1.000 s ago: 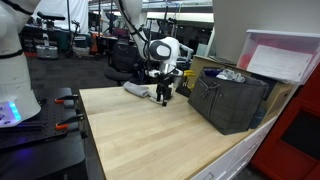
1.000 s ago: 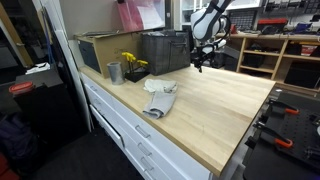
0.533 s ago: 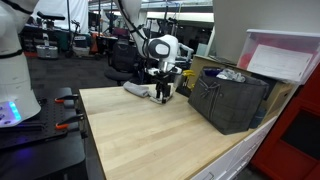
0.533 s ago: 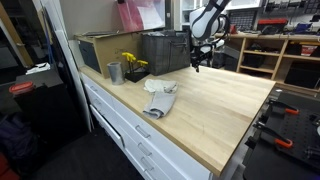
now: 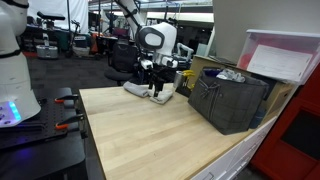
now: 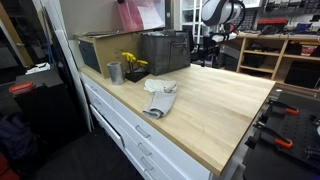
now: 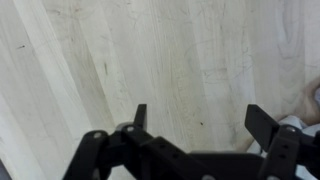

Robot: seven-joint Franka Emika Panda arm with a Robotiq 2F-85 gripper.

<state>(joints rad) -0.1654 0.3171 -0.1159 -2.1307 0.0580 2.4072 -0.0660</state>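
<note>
Gripper [image 5: 153, 70] hangs above the wooden table [image 5: 150, 135], its claw spread wide and pinching nothing, as the wrist view confirms [image 7: 200, 112]. A crumpled pale cloth [image 5: 148, 91] lies on the tabletop just below it at 6 o'clock, apart from the fingers. A dark crate [image 5: 228, 100] stands at 3 o'clock.

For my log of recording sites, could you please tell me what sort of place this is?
Probably a robotics lab or workshop: a wooden workbench, tool shelving and another white robot.
</note>
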